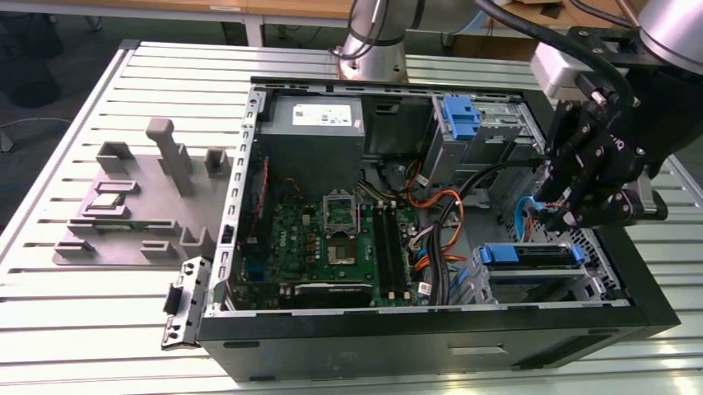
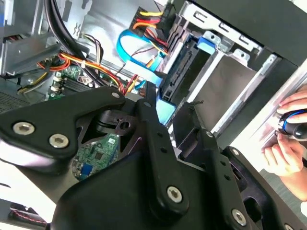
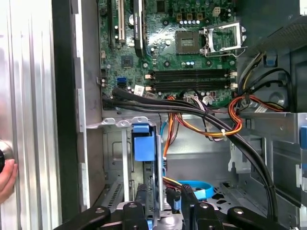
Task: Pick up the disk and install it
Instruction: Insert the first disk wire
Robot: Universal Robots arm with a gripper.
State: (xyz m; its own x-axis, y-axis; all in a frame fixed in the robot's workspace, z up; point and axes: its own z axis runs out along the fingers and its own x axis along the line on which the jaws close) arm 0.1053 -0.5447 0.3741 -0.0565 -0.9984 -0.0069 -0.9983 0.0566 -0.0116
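The disk (image 1: pixel 533 253) stands on edge in the drive cage at the front corner of the open computer case, on the exterior view's right, with its bright blue carrier edge facing up. In both wrist views the disk (image 2: pixel 184 72) (image 3: pixel 143 143) sits down in the metal cage. My black gripper (image 1: pixel 562 220) hangs just above the cage. Its two fingers (image 3: pixel 189 201) stand apart on either side of the line of the carrier. The gripper (image 2: pixel 172 108) (image 3: pixel 160 203) is open and appears to hold nothing.
An upright blue bracket (image 1: pixel 462 115) sits in the far bay beside the grey power-supply box (image 1: pixel 318 119). Orange, black and blue cables (image 3: pixel 201 122) run past the cage over the motherboard (image 1: pixel 329 239). A grey parts fixture (image 1: pixel 137 202) lies outside the case. A person's hand (image 2: pixel 290 127) rests beyond the case wall.
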